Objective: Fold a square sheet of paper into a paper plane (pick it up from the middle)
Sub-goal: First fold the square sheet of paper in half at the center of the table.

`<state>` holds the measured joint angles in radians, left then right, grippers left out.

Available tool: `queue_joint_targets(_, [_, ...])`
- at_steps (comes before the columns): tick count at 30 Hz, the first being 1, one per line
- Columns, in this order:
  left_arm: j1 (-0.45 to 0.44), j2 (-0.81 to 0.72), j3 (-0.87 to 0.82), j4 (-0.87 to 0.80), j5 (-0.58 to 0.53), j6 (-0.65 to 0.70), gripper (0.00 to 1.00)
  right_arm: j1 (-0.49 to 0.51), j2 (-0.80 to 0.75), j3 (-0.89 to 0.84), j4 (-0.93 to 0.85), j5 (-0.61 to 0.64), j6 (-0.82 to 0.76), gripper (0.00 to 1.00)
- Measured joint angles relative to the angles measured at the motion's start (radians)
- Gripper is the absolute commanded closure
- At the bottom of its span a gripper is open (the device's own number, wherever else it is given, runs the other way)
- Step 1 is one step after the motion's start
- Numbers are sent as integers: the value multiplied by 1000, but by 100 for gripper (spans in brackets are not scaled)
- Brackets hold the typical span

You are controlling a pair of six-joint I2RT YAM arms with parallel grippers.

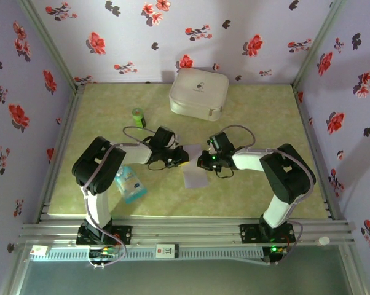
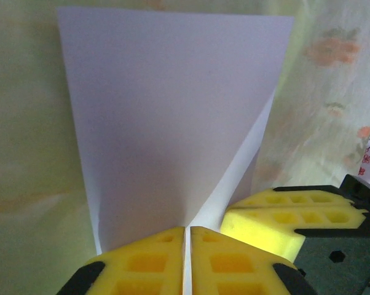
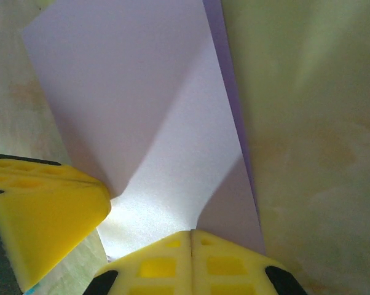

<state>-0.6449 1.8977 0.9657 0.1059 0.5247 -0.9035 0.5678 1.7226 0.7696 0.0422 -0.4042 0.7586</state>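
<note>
Here, from the camera above, my two arms reach in toward each other over the middle of the table. My left gripper and right gripper meet nearly tip to tip. The square sheet of paper sits right at that meeting point, pale lavender, spreading from the fingertips toward my bases. A white case stands at the far side of the table, with a small green can off to its left. A blue-and-white packet lies by my left arm, well apart from the sheet.

From my left wrist, my left gripper has its yellow pads pressed together, with the sheet's edge pinched as a thin pale line between them. The paper runs away from the pads, wider at its far edge, and a second layer shows along its right side. One of my right gripper's fingers sits just beside it, to the right.

From my right wrist, my right gripper is likewise clamped on the sheet, pads tight with paper between them. Soft shadows fan out from the grip, and a darker lavender strip runs along the right edge. A finger of my left gripper is at the lower left, against the paper.
</note>
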Motion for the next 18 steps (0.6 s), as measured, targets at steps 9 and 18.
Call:
queue_joint_targets(9, [0,3,-2,-29,-24,79,89,0,1,0,-2,0,0,100])
queue_joint_targets(18, [2,-11,-20,-24,-28,76,88,0,1,1,-4,0,-12,100])
